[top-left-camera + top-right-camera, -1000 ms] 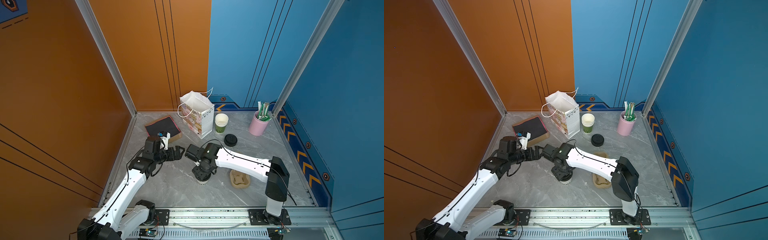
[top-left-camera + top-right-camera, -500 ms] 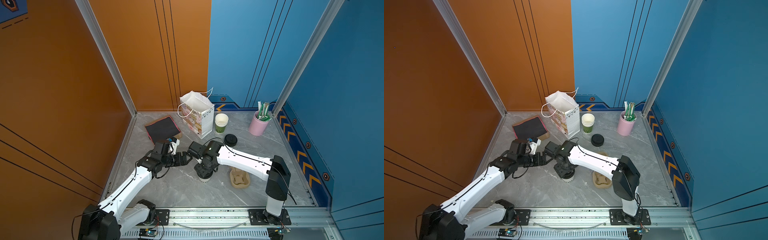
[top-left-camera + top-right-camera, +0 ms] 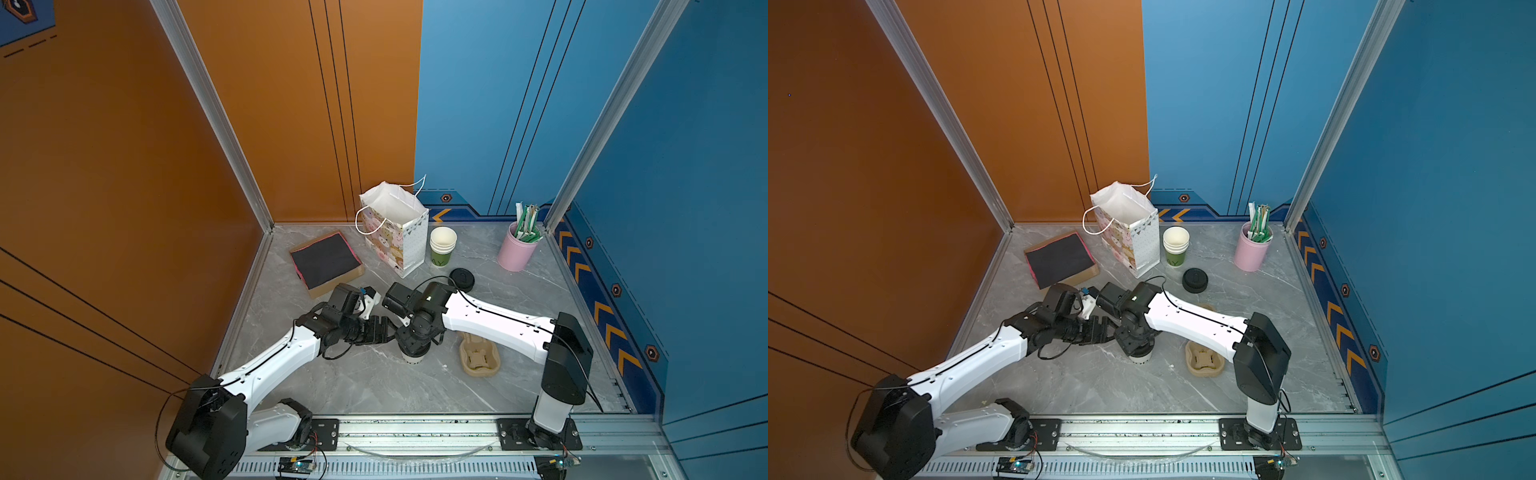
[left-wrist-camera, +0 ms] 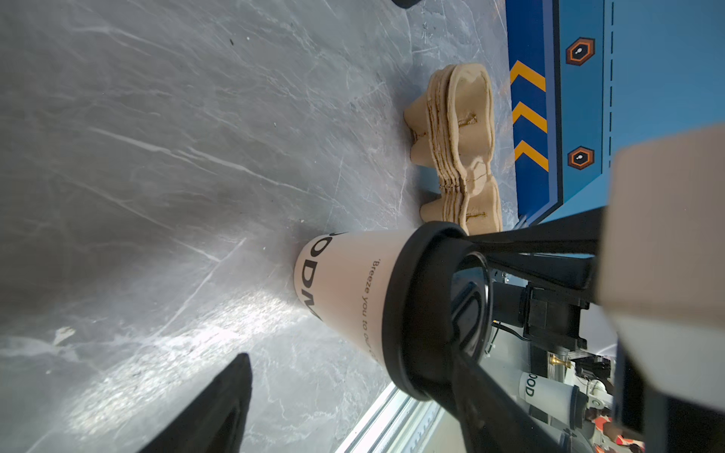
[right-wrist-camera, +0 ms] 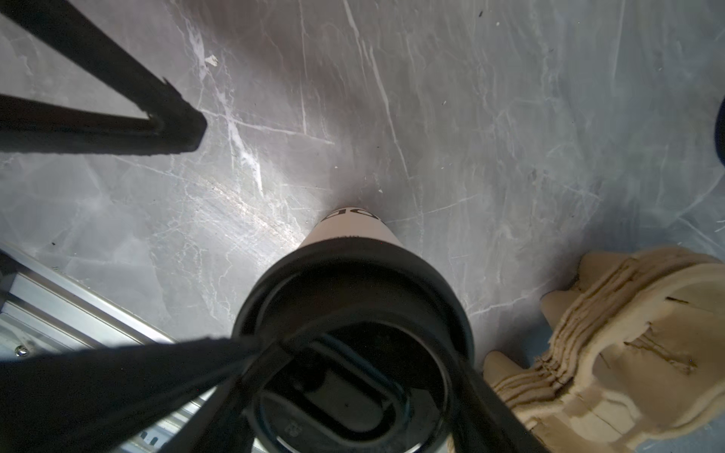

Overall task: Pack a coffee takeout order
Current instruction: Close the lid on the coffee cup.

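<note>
Grey marble desk [image 3: 374, 386] carries everything. The paper bag [image 3: 395, 245] stands open, well beyond both sets of jaws. The cup [image 4: 353, 282] stands upright directly under the right jaws, which straddle its black lid [image 5: 353, 274] from above and grip the rim on opposite sides. The left jaws are spread wide, level with the cup's side and just short of it, touching nothing; one fingertip [image 4: 227, 400] shows clear of the wall. The step looks like steadying the cup while the lid is seated. Close the left jaws gently and centred on the paper wall, so it neither dents nor tips, then press the lid down evenly.
</note>
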Tool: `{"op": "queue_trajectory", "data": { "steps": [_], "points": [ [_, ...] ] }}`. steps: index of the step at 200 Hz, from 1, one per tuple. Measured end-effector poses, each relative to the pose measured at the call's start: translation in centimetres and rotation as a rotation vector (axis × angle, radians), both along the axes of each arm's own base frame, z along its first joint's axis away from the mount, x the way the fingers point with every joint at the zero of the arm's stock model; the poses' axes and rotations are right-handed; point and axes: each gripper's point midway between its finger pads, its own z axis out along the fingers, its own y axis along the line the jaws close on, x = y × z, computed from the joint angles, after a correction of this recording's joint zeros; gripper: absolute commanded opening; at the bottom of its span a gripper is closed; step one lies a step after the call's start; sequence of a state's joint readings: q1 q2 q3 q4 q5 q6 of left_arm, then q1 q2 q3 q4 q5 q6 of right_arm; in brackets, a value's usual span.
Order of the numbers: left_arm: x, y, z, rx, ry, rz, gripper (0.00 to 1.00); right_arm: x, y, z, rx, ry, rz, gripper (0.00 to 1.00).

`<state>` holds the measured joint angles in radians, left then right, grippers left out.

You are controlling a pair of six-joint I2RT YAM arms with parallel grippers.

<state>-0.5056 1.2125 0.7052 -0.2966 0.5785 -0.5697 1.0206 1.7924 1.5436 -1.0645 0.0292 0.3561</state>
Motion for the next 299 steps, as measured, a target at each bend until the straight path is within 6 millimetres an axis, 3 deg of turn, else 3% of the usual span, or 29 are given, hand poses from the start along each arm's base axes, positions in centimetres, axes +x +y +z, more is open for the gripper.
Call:
{"op": "queue_trajectory", "data": {
  "steps": [134,219,299],
  "points": [
    [0.1,-1.3,-0.6,-0.022,0.006,-0.043,0.81,0.0,-0.3,0.0,0.012,-0.007,0.012,0.73],
    [0.0,-1.6,-0.6,0.050,-0.026,-0.072,0.81,0.1,-0.6,0.6,0.068,-0.024,-0.006,0.75],
    [-0.4,-1.3,-1.2,0.128,-0.029,-0.078,0.81,0.0,-1.0,0.4,0.113,-0.047,-0.037,0.70]
  ]
}}
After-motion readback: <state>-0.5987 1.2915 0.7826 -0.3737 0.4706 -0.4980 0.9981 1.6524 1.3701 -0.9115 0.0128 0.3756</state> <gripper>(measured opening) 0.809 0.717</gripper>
